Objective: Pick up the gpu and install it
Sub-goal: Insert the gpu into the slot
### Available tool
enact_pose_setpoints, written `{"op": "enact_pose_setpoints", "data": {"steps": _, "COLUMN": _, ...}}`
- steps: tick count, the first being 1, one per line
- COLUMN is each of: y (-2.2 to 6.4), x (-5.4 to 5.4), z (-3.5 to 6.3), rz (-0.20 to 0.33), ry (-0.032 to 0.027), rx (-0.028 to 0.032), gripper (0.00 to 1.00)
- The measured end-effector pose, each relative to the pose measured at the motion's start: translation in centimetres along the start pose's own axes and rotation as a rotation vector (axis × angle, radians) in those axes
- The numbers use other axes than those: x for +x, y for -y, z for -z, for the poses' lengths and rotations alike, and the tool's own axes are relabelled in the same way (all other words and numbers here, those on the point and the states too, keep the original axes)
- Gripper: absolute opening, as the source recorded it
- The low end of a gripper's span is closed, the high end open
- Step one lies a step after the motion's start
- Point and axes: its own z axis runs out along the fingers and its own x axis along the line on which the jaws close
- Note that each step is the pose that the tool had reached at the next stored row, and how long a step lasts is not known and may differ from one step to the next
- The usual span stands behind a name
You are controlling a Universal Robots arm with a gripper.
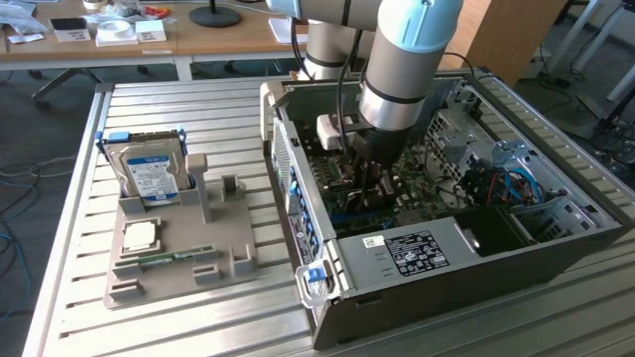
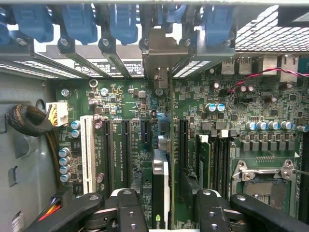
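Black gpu (image 2: 161, 183), one, edge-on in motherboard (image 2: 120, 104); jaws apart beside it.

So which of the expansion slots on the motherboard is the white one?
The white slot is the outermost, on the side of the coiled black cable; the other slots beside it are black.

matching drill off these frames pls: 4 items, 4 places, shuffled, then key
Items:
1. gpu
2. hard drive
3. RAM stick
4. gripper

Places:
A. standing on its long edge in the grey holder, near its front
B. standing on edge over the motherboard, bracket at the rear slots
C. inside the open case, fingers either side of the card
D. upright in the grey holder, outside the case

Pairs: 1-B, 2-D, 3-A, 4-C
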Motion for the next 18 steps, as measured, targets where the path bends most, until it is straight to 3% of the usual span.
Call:
{"op": "enact_pose_setpoints", "data": {"steps": 10, "y": 0.02, "x": -0.03, "z": 1.01, "rz": 0.0, "ry": -0.0006, "rx": 0.0, "gripper": 0.46}}
{"op": "enact_pose_setpoints", "data": {"steps": 18, "y": 0.02, "x": -0.03, "z": 1.02, "rz": 0.0, "ry": -0.0005, "rx": 0.0, "gripper": 0.46}}
